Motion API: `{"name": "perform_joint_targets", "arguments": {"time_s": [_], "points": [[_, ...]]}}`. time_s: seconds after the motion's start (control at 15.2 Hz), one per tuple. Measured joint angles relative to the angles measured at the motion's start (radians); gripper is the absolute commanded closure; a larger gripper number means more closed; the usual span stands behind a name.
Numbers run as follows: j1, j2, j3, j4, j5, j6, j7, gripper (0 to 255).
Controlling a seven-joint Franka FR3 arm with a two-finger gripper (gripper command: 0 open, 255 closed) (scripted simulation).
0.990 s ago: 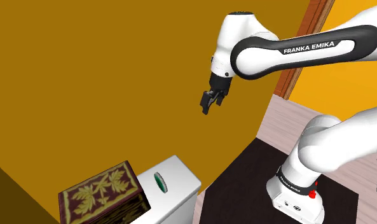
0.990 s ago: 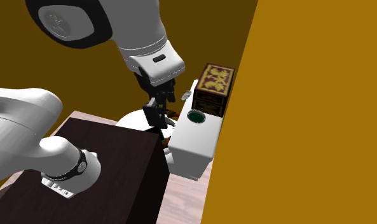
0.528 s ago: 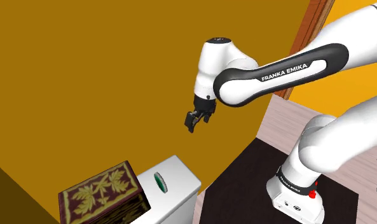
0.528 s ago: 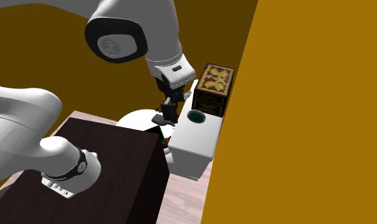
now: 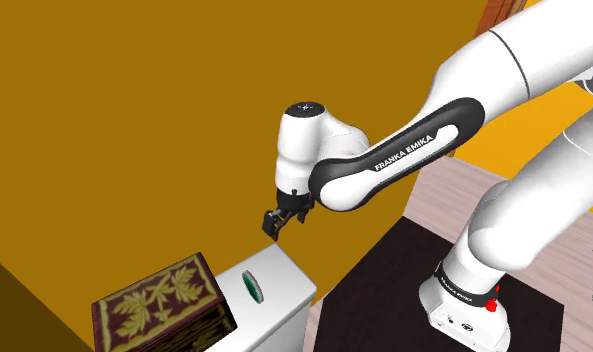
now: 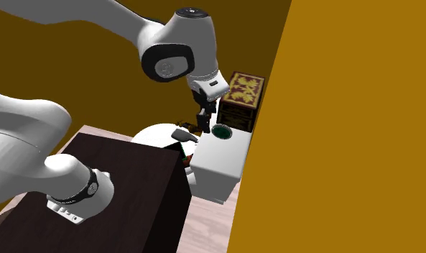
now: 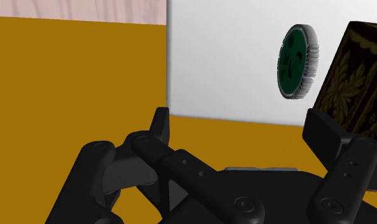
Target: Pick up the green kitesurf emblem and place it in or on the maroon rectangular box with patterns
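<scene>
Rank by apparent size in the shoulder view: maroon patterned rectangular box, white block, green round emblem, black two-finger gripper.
1. Maroon patterned rectangular box and white block: they look about alike and both are cut by the frame edge, so not ranked.
2. Black two-finger gripper.
3. Green round emblem, smallest.

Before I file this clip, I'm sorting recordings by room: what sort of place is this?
Probably a room in a house, which one I cannot tell: ochre walls, a pale plank floor, and a white cabinet carrying the maroon patterned box and green emblem.
</scene>
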Motion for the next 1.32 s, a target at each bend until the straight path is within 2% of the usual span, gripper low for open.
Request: {"name": "perform_joint_targets", "arguments": {"time_s": [0.2,0.4,0.53,0.66,1.19,1.32], "points": [[-0.024,0.142,0.065,0.057,-0.113,0.059,0.142,0],[-0.016,0.274,0.095,0.112,-0.25,0.095,0.297,0],[0.009,0.384,0.082,0.17,-0.364,0.109,0.404,0],[0.057,0.479,0.052,0.225,-0.46,0.117,0.499,0],[0.132,0.606,-0.023,0.266,-0.593,0.171,0.611,0],[0.137,0.616,-0.032,0.266,-0.605,0.18,0.618,0]]}}
